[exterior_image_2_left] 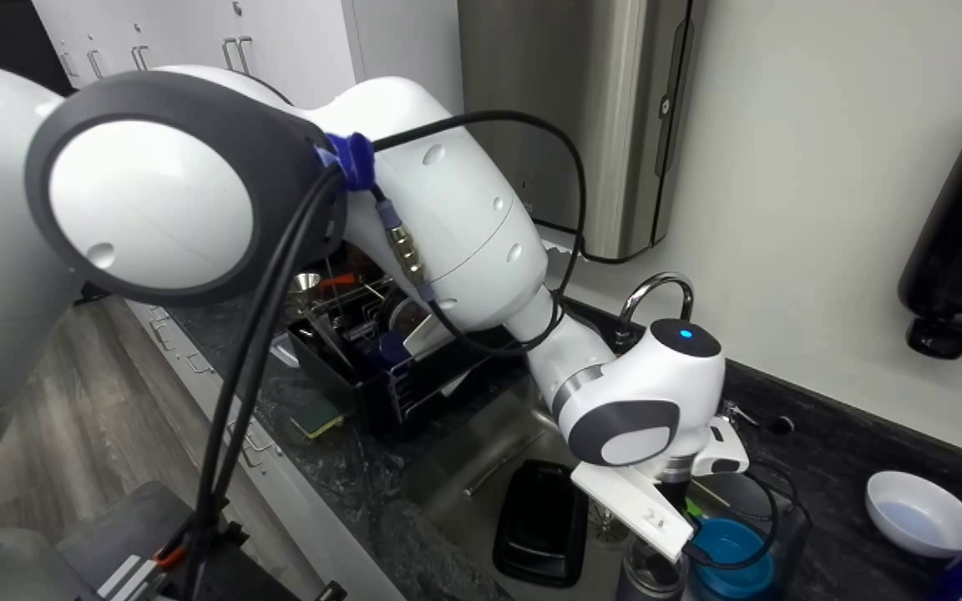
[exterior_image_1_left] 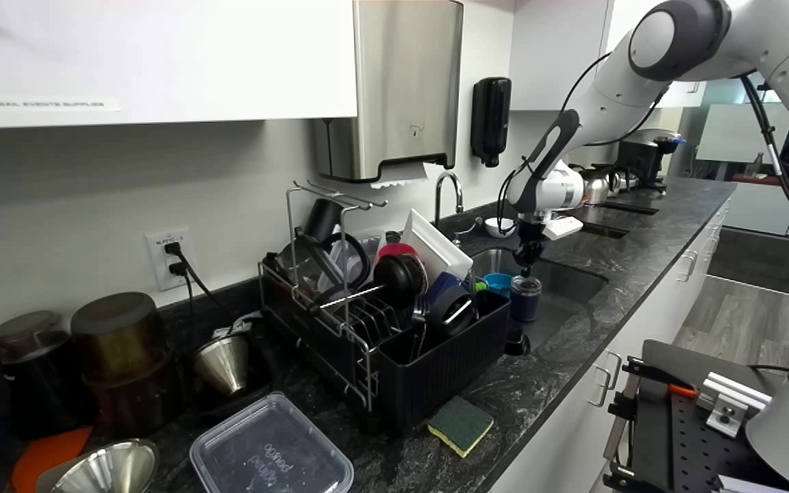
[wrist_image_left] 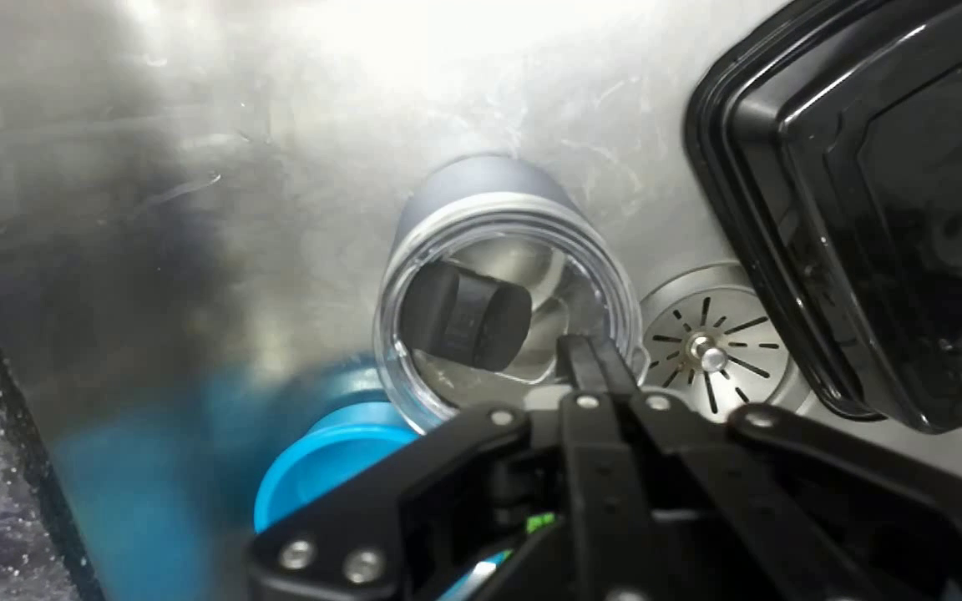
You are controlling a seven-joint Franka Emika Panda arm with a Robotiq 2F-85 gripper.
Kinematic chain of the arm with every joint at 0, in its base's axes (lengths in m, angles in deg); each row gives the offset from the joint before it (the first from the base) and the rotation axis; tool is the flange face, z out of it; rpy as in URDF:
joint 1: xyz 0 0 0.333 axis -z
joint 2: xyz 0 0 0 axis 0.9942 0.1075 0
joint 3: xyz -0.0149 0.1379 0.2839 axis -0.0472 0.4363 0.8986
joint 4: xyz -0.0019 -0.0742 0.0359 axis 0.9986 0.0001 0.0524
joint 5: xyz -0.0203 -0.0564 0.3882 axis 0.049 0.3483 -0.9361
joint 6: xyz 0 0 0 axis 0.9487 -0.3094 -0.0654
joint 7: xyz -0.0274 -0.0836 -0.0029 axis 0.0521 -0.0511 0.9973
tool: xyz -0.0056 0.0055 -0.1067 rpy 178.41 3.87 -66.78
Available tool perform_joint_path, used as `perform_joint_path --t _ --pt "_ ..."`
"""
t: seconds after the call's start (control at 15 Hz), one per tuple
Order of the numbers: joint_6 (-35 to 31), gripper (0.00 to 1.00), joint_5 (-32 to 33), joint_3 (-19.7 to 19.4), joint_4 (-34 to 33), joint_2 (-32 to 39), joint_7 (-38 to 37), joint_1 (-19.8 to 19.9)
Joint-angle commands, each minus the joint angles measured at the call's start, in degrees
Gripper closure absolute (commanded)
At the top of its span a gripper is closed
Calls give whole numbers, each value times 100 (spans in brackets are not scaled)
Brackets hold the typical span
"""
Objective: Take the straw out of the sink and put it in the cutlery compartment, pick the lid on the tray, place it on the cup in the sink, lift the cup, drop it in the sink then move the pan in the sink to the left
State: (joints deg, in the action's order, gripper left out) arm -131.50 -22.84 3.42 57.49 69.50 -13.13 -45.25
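seating the lid [wrist_image_left: 508, 310] on the cup [exterior_image_1_left: 525, 305] seems the step in hand, jaws pinched together; lifting next calls for spreading them.

In the wrist view the pincer [wrist_image_left: 588, 346] hid part of the cup [wrist_image_left: 493, 200] just beneath it; whether the tips touched could not be told. To the left, it covered part of a blue container [wrist_image_left: 326, 461], and a scrap of green [wrist_image_left: 540, 522] showed behind it, too little to name. To the pincer's right, the black pan [wrist_image_left: 907, 142] was cut off by the edge and covered part of the drain [wrist_image_left: 711, 351]. In an exterior view, apart from the pincer, the dish rack [exterior_image_1_left: 435, 376] hid part of the sink [exterior_image_1_left: 562, 294], and a clear box [exterior_image_1_left: 274, 445] ran off the lower edge.
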Motion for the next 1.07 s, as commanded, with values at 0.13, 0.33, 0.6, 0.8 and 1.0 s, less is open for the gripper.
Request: perform_joint_path --t 0.13,0.33,0.6,0.8,1.0 --pt "-281 100 80 -51 -187 277 -119 -42" --pt "-392 100 89 -54 -306 414 -146 -28" --pt "-400 100 103 -68 -514 586 -169 -2" --pt "-371 100 111 -57 -658 723 -153 11" --pt "-325 100 117 -46 -796 862 -145 19"
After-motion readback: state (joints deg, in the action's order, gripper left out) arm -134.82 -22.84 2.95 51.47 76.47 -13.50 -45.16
